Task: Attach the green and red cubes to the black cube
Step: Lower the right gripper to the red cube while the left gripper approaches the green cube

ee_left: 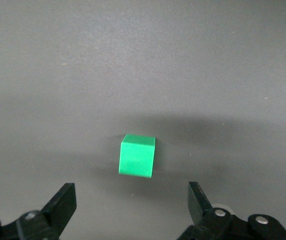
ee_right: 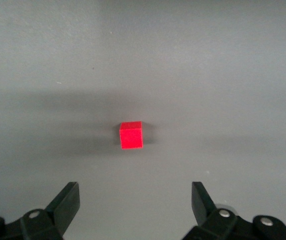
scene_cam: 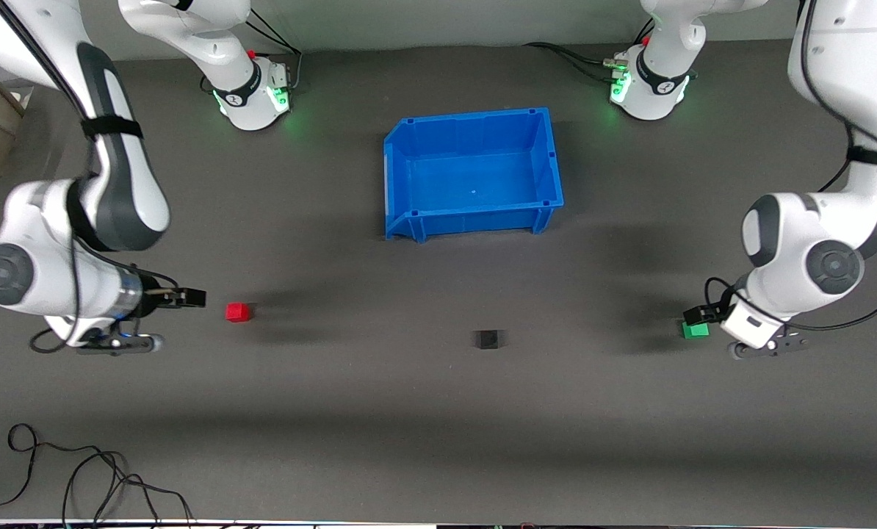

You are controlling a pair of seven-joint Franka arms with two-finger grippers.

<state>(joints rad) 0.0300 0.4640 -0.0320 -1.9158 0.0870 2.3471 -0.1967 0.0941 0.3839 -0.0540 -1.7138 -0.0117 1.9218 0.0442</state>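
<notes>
Two robot arms line up on their cubes at a gray table (scene_cam: 438,441): the left gripper (ee_left: 133,205), fingers spread wide and holding nothing, is still moving above the table toward the green cube (scene_cam: 695,330) at the left arm's end of the table, while the right gripper (ee_right: 135,202), likewise wide open and empty, points at the red cube (scene_cam: 238,312) a short way off at the right arm's end. Between them lies the black cube (scene_cam: 488,339), well apart from both (the piece the other two are meant to join). Each open gripper faces its cube squarely, apparently set for a straight grasp. A blue bin (scene_cam: 402,158) stands empty farther from the camera.
</notes>
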